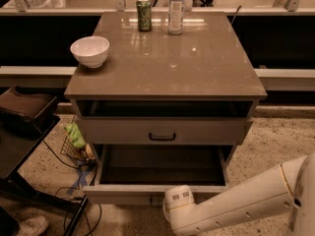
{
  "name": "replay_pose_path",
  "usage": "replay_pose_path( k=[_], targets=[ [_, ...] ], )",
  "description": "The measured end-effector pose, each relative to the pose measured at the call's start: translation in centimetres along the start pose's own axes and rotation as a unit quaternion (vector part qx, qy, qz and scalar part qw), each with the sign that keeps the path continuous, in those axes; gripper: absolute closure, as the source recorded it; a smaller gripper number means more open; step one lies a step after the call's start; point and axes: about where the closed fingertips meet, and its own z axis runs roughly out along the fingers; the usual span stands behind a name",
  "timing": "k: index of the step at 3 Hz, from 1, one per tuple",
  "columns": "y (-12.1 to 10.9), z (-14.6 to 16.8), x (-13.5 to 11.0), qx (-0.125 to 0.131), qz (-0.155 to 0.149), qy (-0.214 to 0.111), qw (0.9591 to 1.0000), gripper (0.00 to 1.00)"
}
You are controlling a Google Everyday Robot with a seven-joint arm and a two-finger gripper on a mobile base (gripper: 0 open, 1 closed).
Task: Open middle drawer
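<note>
top drawer (206, 131) shut, flush w/ cabinet (197, 73) front, black bar handle (162, 136) at ctr; middle drawer (123, 193) below it pulled out. gripper (178, 201) on white arm (246, 203) sits low, just in front of middle drawer's front panel, well below the handle; open or closed: cannot tell. bowl (90, 50), can (143, 14) and bottle (175, 9) on cabinet top.

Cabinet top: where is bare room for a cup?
The middle and right of the cabinet top are bare, from the bowl to the right edge. The back is crowded: can, bottle. The pincer is out of view; the arm lies by the open middle drawer.
</note>
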Motion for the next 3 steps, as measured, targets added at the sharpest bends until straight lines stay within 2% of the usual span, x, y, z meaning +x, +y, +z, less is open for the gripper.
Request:
replay_pose_path(
  k=[1,3],
  targets=[
    [-0.94,-0.23,0.64,-0.001,0.002,0.002,1.0,0.99],
    [-0.97,-0.07,0.28,-0.001,0.002,0.002,1.0,1.0]
  ],
)
